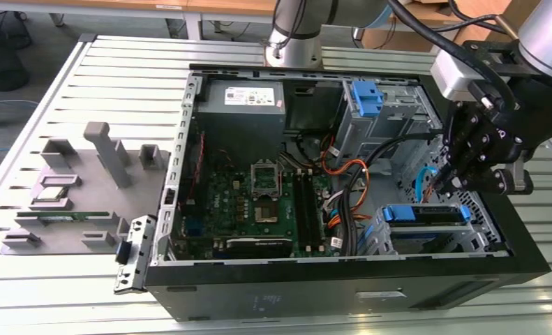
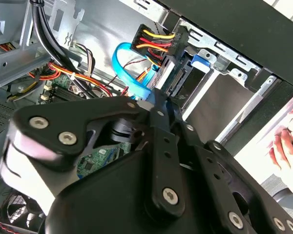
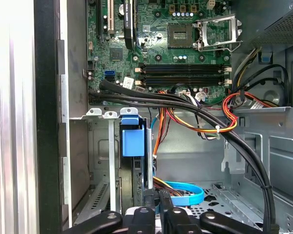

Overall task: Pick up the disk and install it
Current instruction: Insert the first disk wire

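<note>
An open computer case [image 1: 350, 293] lies on its side on a slatted metal worktop [image 1: 117, 77], seen from above in the exterior view. Its green motherboard [image 1: 257, 202] is exposed in the middle.

The disk [image 1: 426, 213] sits inside a drive bay in the corner of the case towards the exterior view's right. A blue rail runs across its visible edge. In the first wrist view the disk [image 3: 133, 141] stands edge-on in the bay, with its blue tab facing the camera.

The black gripper [image 1: 448, 183] hangs over the case just above and beside the disk, not touching it. In both wrist views the gripper [image 3: 156, 207] has its fingers drawn close together with nothing held between them. In the second wrist view the gripper tip [image 2: 157, 100] points towards the disk [image 2: 178, 80], close to it but apart. A light blue cable [image 2: 124, 63] curls between them.

A bare blue bracket [image 1: 365, 98] stands in another bay farther back. Beside it is a grey power supply [image 1: 243, 98]. A person's hand [image 2: 287, 141] rests outside the case.
</note>
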### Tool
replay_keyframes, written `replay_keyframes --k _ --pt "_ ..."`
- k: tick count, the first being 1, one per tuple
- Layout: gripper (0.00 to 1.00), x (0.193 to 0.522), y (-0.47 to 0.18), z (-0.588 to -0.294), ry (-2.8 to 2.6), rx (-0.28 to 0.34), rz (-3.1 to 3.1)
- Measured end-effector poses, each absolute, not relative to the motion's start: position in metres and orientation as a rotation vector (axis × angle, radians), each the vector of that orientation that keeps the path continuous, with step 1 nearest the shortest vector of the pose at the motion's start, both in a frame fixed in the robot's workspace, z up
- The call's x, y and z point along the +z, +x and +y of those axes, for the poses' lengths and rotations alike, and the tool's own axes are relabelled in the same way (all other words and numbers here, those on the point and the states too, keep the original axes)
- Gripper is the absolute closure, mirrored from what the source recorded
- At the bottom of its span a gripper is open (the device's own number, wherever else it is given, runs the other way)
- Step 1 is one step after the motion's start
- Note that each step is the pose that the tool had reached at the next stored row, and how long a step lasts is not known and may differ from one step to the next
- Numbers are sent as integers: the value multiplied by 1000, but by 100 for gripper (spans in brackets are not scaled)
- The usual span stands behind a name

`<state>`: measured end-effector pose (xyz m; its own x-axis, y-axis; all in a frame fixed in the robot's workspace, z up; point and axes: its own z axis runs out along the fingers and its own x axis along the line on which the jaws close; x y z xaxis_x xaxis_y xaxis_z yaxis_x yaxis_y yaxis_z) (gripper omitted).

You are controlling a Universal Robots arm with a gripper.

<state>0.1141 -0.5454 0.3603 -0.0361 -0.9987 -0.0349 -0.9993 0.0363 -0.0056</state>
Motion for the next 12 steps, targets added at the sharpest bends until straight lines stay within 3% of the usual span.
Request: replay_keyframes --k 12 --pt "84 360 112 -546 -2157 19 2232"
